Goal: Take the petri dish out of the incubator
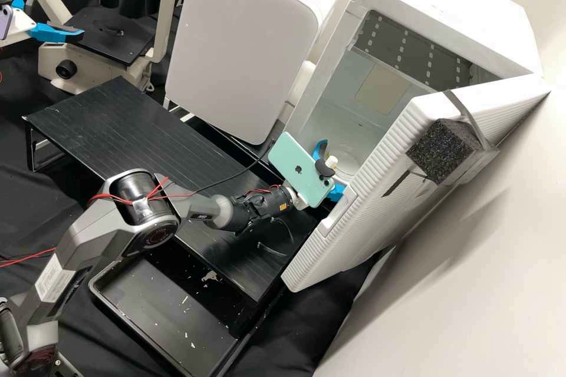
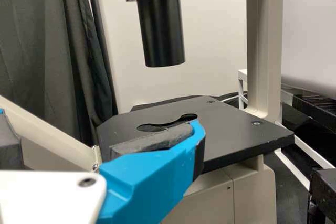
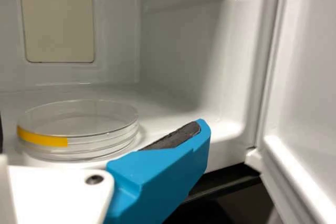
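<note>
We see the petri dish (image 3: 79, 124) inside the white incubator (image 1: 454, 6), at the right of the scene. It lies flat on the floor or on something low and white, we think, for the view under it is poor. It is clear, with a strip of yellow tape (image 3: 42, 138) on its side. The incubator's door (image 1: 359, 206) stands open on the right.

The right gripper (image 1: 331, 171) is at the incubator's mouth, its jaws spread widely with nothing gripped; the dish lies ahead, roughly between the lines of its fingers. We cannot tell whether either finger touches it. A pale green phone (image 1: 298, 168) is mounted on this gripper.

At the far left, the left gripper (image 1: 58, 12) is by the microscope (image 1: 165, 17), near its black stage (image 1: 112, 41). Its jaws are also well parted, with nothing between them.

A black raised platform (image 1: 112, 123) spans the middle, with a black tray (image 1: 159, 306) on the near side.
</note>
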`<state>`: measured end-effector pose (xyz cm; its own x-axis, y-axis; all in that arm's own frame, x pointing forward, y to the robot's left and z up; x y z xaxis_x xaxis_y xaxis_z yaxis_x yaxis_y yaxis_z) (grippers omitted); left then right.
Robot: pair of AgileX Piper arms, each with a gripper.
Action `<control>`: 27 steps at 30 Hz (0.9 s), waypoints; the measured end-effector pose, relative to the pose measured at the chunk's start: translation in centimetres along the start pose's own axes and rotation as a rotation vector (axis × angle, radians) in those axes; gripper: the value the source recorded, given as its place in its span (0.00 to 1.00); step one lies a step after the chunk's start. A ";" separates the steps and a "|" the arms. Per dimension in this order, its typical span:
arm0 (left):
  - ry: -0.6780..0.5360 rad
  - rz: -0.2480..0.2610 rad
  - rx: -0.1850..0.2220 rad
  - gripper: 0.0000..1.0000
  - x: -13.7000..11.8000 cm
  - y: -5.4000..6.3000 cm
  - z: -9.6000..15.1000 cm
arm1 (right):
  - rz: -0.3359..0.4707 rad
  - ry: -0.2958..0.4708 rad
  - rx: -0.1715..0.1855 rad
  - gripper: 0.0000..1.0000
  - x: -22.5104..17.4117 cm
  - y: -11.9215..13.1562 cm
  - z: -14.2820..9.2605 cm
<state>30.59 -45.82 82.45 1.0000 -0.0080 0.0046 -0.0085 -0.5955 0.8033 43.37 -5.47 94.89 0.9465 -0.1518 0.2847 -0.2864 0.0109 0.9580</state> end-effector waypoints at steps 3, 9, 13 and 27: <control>0.000 0.000 0.000 1.00 0.0 0.0 0.0 | -0.036 0.029 0.016 1.00 0.1 -0.1 -0.3; 0.000 0.000 0.000 1.00 0.0 0.0 0.0 | -0.071 0.037 0.014 1.00 0.3 0.0 -0.4; 0.000 0.000 0.000 1.00 0.0 0.0 0.0 | -0.074 0.032 0.013 1.00 0.4 0.0 -0.4; 0.000 0.000 0.000 1.00 0.0 0.0 0.0 | -0.104 0.028 -0.065 1.00 0.7 0.0 -0.7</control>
<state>30.59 -45.82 82.45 1.0000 -0.0080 0.0046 -0.0085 -0.5955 0.8033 44.08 -4.92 95.14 0.9746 -0.1274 0.1839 -0.1774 0.0609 0.9823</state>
